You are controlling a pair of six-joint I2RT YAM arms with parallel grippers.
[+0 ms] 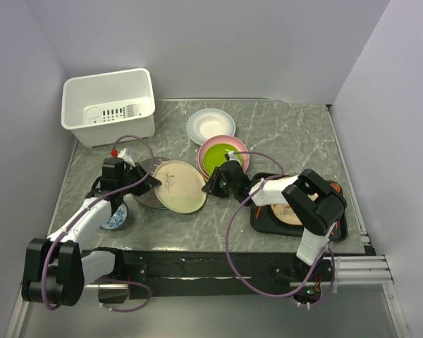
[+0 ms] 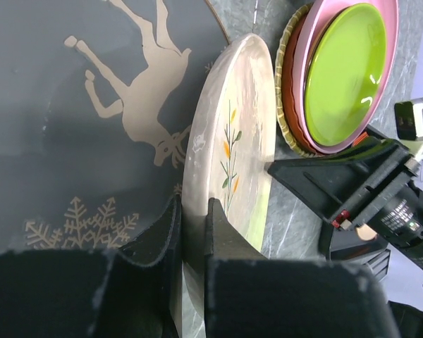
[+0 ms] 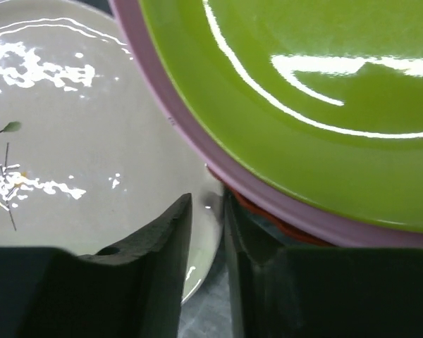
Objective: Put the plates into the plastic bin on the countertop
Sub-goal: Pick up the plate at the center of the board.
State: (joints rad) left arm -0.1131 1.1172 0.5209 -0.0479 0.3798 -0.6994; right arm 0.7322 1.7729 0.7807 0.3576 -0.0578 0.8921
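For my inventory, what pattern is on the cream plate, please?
Cream plate: twig, orange-green leaves; left wrist view.

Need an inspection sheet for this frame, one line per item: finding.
Surface: marbled countertop, no spill seen.
Job's things: cream plate overlapping a grey deer plate; green plate on pink plate; white plate; plastic bin holds no plates.
Clutter: patterned bowl; black tray bearing another plate.
Grippers: left gripper shut on the cream plate's rim; right gripper astride the opposite rim, grip unclear.
Cables: purple cables loop over the countertop.
Surroundings: pale walls on three sides.
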